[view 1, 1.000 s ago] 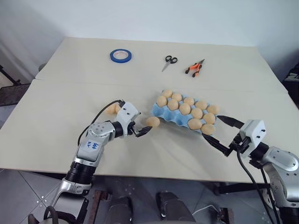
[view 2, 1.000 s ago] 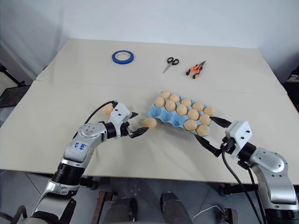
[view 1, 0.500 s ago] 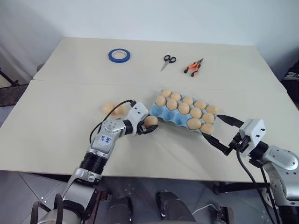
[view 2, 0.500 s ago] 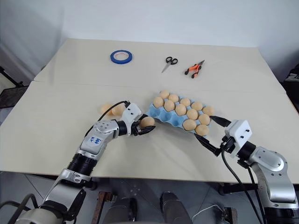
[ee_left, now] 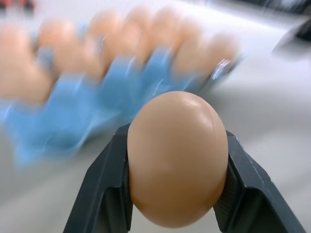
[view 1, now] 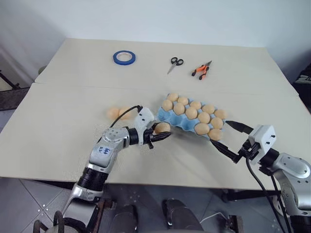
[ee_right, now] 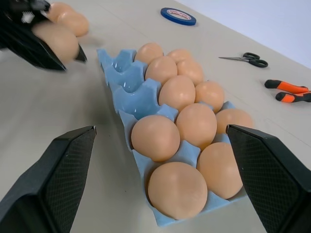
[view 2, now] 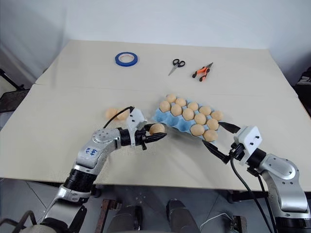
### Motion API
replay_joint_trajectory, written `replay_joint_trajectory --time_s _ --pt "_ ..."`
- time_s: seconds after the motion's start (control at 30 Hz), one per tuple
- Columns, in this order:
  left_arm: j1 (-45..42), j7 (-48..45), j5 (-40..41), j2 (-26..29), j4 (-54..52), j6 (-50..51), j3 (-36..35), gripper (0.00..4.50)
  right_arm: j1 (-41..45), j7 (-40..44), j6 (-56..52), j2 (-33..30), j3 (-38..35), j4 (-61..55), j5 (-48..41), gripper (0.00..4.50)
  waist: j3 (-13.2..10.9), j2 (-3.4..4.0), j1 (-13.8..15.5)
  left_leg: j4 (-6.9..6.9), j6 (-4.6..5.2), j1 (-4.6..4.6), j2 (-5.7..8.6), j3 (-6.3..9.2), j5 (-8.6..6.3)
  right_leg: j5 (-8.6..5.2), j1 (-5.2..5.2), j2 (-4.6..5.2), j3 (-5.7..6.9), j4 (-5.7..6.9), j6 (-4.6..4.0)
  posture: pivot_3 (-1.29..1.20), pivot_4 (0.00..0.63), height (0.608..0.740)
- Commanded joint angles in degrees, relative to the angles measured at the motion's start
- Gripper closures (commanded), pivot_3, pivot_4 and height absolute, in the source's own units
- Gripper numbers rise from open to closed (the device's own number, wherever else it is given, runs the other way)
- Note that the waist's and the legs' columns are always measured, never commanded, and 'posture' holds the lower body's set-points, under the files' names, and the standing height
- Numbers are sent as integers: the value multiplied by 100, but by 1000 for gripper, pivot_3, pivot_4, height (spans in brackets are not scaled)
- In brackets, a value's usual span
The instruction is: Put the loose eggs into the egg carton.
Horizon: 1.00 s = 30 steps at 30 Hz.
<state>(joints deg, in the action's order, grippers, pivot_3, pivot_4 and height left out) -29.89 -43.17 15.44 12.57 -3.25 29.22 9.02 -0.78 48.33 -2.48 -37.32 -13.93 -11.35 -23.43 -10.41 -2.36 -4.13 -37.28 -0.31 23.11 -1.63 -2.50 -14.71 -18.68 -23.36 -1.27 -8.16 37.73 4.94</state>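
The left gripper (view 1: 159, 133) pinches one smooth egg (ee_left: 177, 158) by its round sides just beside the egg carton (view 1: 181, 121), and it looks light, slippery and easy to crack, while the right gripper (view 1: 227, 139) waits wide open near the carton's other end.

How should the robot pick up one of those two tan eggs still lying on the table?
Across its rounded middle, one finger each side. Come at the outer tan egg from the open table side, since its twin lies against the other.
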Motion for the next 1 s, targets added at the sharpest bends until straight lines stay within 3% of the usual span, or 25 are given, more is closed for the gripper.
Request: replay_joint_trajectory --time_s 0.03,0.27,0.53,0.83,1.0 --pt "-314 481 -16 -348 -71 -29 -16 2760 27 -22 65 -11 -123 -155 -54 0 0 0 49 -4 0 -1 1 1 0 0 3 0 1 0 0 0 150 740" --pt "-967 831 -676 -929 1234 -1072 469 2760 -88 -87 55 11 -193 -276 -75 0 0 0 95 -14 5 -2 10 -1 3 5 6 -8 -9 -4 10 0 150 740" --pt "-1538 868 -986 -1304 2535 -1874 558 2760 -387 -221 37 27 -364 -529 -150 0 0 0 98 5 3 2 9 -6 2 5 -1 -13 -14 -17 10 0 150 740" --pt "-1809 799 -1015 -1463 3082 -2256 462 76 -506 -336 20 50 -397 -633 -139 0 -1 -1 91 7 3 4 9 -11 1 5 -2 -13 -17 -23 11 0 150 740" --pt "-1539 806 -966 -1293 2646 -2205 367 23 -488 -352 30 60 -365 -614 -127 0 -1 0 90 8 3 3 8 -12 1 5 -2 -14 -17 -23 11 0 150 740"
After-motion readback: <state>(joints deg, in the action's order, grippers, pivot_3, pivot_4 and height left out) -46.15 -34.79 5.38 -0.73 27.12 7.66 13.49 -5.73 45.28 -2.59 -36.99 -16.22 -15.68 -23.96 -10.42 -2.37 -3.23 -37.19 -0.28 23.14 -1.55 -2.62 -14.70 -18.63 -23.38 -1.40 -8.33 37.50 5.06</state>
